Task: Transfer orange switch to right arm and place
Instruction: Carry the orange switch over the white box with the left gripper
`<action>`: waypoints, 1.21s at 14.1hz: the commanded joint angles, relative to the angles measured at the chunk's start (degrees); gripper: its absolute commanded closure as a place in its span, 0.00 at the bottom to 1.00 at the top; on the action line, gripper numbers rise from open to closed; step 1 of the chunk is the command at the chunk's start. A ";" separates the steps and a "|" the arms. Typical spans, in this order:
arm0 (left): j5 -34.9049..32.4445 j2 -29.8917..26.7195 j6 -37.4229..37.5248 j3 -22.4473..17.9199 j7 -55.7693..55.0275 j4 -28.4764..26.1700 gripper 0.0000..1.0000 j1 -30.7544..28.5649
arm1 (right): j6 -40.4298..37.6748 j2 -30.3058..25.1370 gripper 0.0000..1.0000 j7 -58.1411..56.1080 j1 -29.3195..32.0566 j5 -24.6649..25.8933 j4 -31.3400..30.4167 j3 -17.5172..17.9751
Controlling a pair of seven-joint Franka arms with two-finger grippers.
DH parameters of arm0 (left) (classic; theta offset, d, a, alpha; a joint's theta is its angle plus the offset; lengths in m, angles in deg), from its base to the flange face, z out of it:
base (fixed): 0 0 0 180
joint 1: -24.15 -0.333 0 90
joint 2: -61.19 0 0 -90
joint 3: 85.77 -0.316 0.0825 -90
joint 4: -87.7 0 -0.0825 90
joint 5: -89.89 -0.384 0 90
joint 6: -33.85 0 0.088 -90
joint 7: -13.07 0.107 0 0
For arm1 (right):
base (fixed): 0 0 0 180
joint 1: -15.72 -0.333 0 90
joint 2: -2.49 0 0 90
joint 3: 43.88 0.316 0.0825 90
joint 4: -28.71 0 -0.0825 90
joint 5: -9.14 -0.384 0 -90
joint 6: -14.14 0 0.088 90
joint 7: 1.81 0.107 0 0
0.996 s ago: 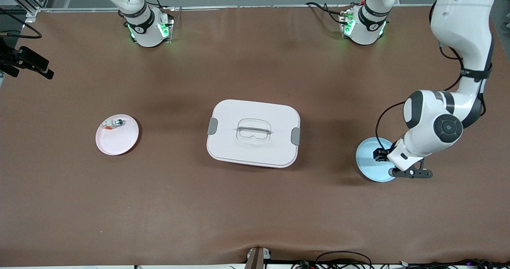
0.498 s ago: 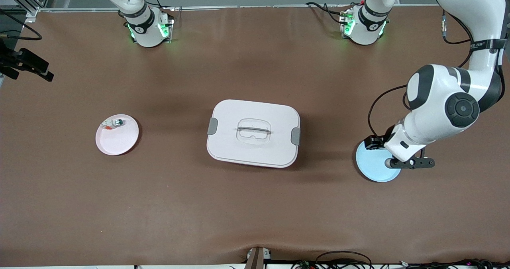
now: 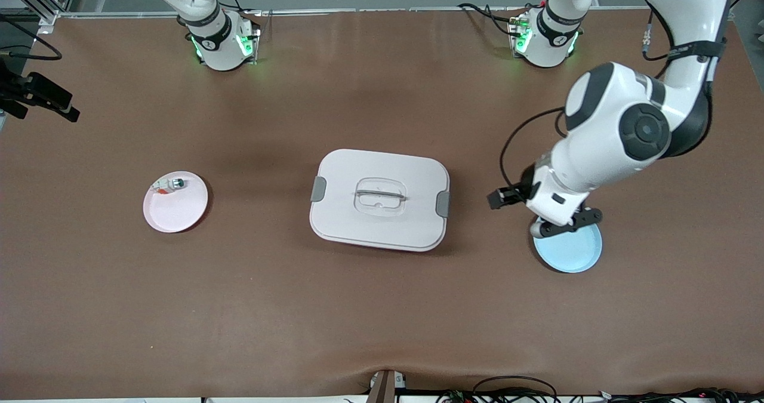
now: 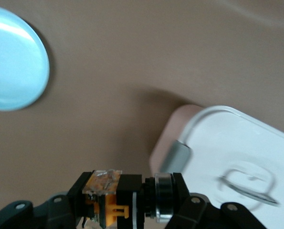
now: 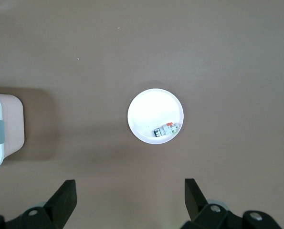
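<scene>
Left hand (image 4: pixel 127 202) with orange switch (image 4: pixel 125 200), now higher.

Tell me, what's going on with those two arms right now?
Left gripper shut on the orange switch, up beside the blue plate. Right gripper open, waiting above the pink plate. White box between them.

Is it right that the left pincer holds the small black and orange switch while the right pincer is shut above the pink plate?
Not quite. The left pincer does hold the small black and orange switch, but the right pincer is open above the pink plate, as the right wrist view shows.
</scene>
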 commanded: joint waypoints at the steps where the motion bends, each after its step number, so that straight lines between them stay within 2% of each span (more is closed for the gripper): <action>1: 1.61 2.77 1.52 2.94 -13.30 4.74 1.00 2.71 | -0.63 0.19 0.00 -0.55 -0.28 -1.04 -0.02 0.54; 4: 1.70 5.49 1.00 3.04 -28.07 9.04 1.00 8.51 | -0.11 0.19 0.00 0.07 -2.83 -5.42 -0.45 0.54; 7: 4.25 9.71 -2.95 3.12 -41.61 15.45 1.00 13.79 | 4.98 0.02 0.00 1.91 -4.50 -11.31 -4.22 0.63; 9: 4.34 10.51 -7.86 3.04 -49.17 15.91 1.00 16.60 | 7.88 -0.34 0.00 3.58 -4.50 -18.59 -7.47 0.55; 11: 4.34 11.30 -12.26 3.04 -55.94 16.00 1.00 19.15 | 11.31 -0.42 0.00 5.68 -4.85 -21.94 -10.29 0.63; 13: 4.34 12.00 -15.16 3.12 -64.55 16.00 1.00 20.65 | 15.16 -1.39 0.00 8.67 -6.25 -29.84 -14.32 0.72; 15: 5.04 13.23 -17.02 3.21 -70.19 16.00 1.00 21.45 | 22.01 -3.23 0.00 9.03 -9.49 -32.06 -19.24 0.72; 17: 6.18 14.02 -18.77 3.12 -74.59 16.09 1.00 22.50 | 28.00 -4.12 0.00 8.60 -12.83 -36.97 -23.38 0.81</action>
